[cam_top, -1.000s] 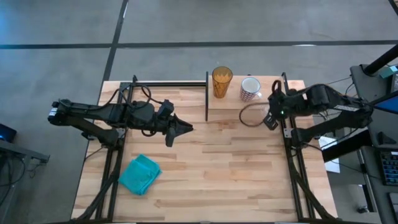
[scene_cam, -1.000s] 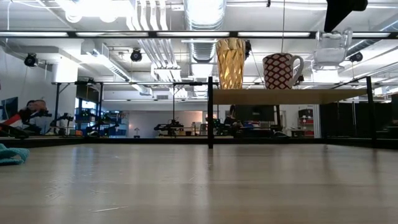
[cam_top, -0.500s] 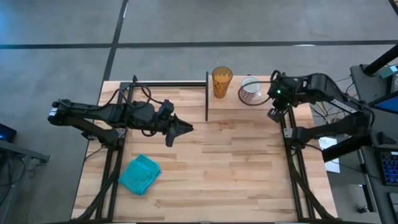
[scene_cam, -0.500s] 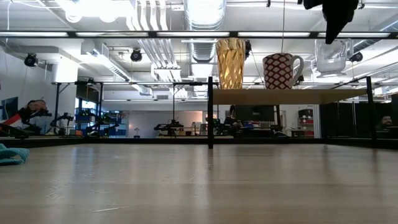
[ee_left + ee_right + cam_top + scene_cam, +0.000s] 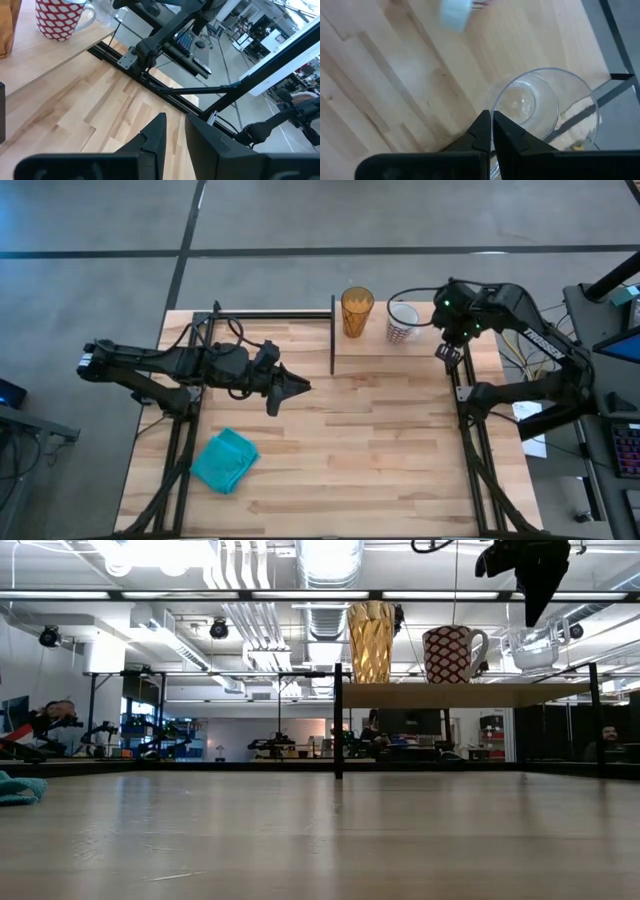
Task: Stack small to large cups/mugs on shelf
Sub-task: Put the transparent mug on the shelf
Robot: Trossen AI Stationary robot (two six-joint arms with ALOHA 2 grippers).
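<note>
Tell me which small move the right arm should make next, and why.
Probably lower the clear glass cup onto the shelf beside the patterned mug: the right gripper pinches its rim, and it hangs tilted above the board.

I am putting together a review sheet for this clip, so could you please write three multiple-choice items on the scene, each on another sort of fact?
1. Where does the teal cloth lie?
A. On the shelf
B. On the tabletop, on the left arm's side
C. Inside the white mug

2. How many vessels stand on the shelf free of any gripper?
A. One
B. Two
C. Three

3. What is the state of the right gripper?
A. Wide open over the tabletop
B. Shut on the teal cloth
C. Shut on the rim of the clear glass cup

Answers:
1. B, as the high view shows it low on the tabletop under the left arm, whose left gripper waits mid-table.
2. B, as only the amber tumbler and the white mug stand there unheld.
3. C, as the right wrist view shows its fingers pinching the glass wall.
</note>
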